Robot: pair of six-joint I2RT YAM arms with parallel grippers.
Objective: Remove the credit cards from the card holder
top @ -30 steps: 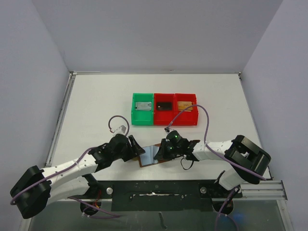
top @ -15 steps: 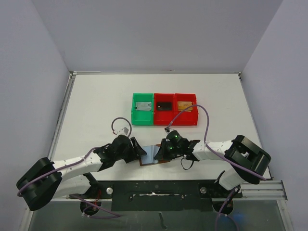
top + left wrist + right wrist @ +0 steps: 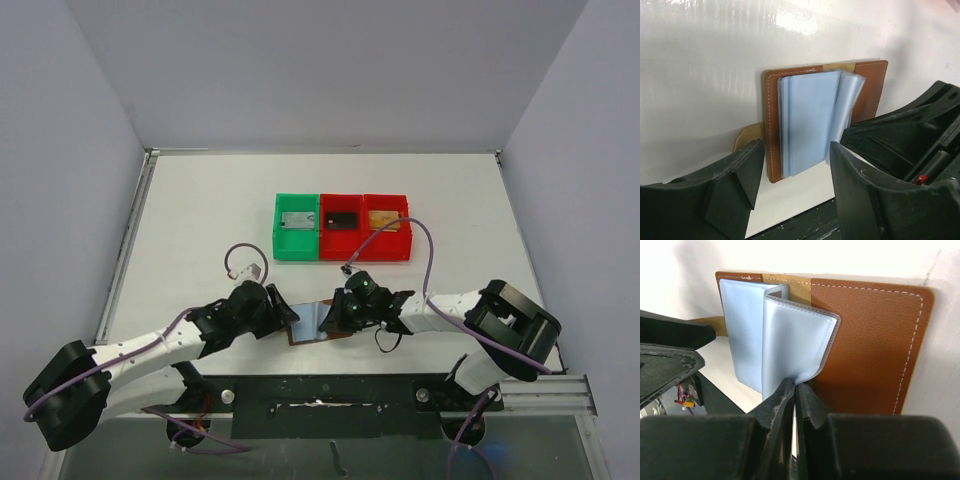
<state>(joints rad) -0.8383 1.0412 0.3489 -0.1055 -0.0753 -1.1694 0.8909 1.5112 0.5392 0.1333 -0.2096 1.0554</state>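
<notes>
The card holder (image 3: 312, 322) lies open on the tabletop (image 3: 200, 220), at the near edge. My right hand (image 3: 794, 390) is closed on one pale blue pocket (image 3: 792, 340); my left hand (image 3: 796, 150) stands open beside it.

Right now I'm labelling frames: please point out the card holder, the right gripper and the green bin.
card holder (image 3: 870, 350): right wrist view, on its brown outer cover.
right gripper (image 3: 794, 385): right wrist view, midway between its shut fingertips.
green bin (image 3: 296, 252): top view, on its near wall.

Brn card holder (image 3: 870, 345) open, flat
</notes>
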